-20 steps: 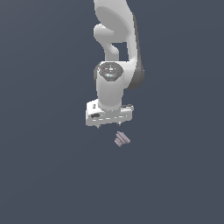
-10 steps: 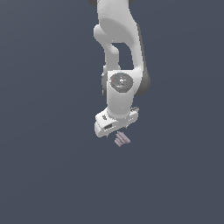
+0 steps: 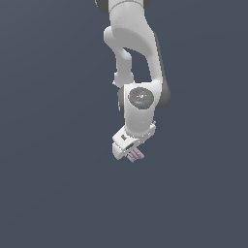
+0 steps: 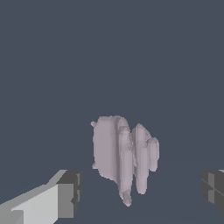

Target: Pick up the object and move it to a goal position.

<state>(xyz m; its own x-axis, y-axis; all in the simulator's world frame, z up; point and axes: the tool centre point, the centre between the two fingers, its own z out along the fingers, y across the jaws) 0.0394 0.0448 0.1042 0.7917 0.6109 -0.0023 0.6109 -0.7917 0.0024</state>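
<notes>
Flat slate-blue ground fills both views, a bare table with no edge or marker in sight. Against it the end effector hangs low under the white arm, tilted, with its fingers spread wide: the wrist view shows one dark pad and the other pad at the far side of the frame, well apart, gripping nothing. Between them lies the object, a pale mauve-grey lump with parallel ridges, touched by neither pad. In the exterior view only a sliver of the object peeks out at about 4 o'clock from the fingertips, just beside them; whether the fingers have reached the object's level is hard to say from that angle. So the approach looks nearly finished, with the fingers straddling the piece, but the grasp is not yet made. Closing, lifting and carrying to the goal all remain, and no goal position is visible in either view.
</notes>
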